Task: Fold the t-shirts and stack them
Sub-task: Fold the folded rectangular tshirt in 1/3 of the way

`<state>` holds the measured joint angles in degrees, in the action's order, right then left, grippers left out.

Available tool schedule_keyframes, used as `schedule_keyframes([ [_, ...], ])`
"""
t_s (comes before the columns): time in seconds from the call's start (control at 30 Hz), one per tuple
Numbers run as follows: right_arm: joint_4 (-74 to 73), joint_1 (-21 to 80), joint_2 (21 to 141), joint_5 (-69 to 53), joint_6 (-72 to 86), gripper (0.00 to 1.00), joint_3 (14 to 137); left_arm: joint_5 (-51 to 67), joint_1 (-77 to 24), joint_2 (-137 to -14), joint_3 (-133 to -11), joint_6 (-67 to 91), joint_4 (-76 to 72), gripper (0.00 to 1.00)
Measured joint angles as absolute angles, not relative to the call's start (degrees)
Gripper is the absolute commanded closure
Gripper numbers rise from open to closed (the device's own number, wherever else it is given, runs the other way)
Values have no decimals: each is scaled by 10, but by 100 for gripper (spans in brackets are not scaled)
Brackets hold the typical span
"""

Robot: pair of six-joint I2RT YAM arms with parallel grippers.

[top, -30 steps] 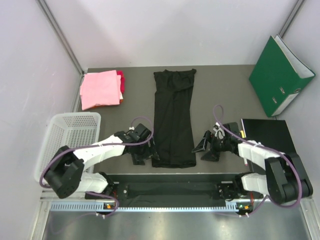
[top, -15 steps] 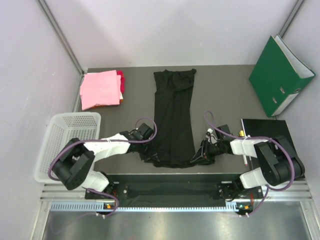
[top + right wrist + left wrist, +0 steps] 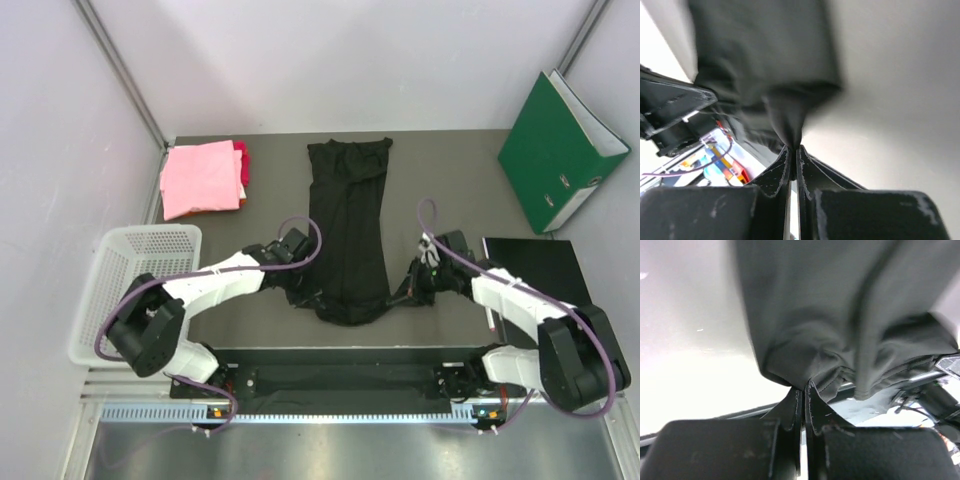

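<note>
Grey table (image 3: 450,200) before you: the pink shirt (image 3: 200,178) sits folded atop the red shirt (image 3: 241,160), far left. Your black shirt (image 3: 348,230) lies centre as a narrow strip, long axis near-to-far, needing its cross fold and stacking. Left gripper (image 3: 803,390) and right gripper (image 3: 793,149) are each pinched tight on its near hem.

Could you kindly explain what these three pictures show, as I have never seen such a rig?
These are two robot arms bolted at the near edge of a table. The wide picture looks down from above; each close-up comes from a camera on one wrist. A long black t-shirt lies in the middle; a folded light pink t-shirt sits on a darker red t-shirt far left. A white mesh basket, a green binder and a flat black folder stand aside. The left gripper and right gripper are each shut on a near corner of the black t-shirt.
</note>
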<state>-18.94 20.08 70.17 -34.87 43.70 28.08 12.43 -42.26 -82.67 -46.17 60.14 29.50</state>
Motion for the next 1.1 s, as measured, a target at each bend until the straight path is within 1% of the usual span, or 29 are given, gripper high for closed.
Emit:
schedule_keyframes([
  [0.2,-229,201,691,-328,374,100,398,90,-417,-828,-583,581,375,100],
  [0.3,-238,201,708,-313,342,100,441,73,-401,-832,-630,572,400,100],
  [0.47,-238,201,778,-282,296,100,518,60,-358,-875,-693,546,416,100],
  [0.87,-220,196,998,-232,239,100,735,80,-266,-1095,-897,460,417,100],
  [1.1,-223,185,1099,-217,233,99,855,110,-232,-1178,-995,430,421,100],
])
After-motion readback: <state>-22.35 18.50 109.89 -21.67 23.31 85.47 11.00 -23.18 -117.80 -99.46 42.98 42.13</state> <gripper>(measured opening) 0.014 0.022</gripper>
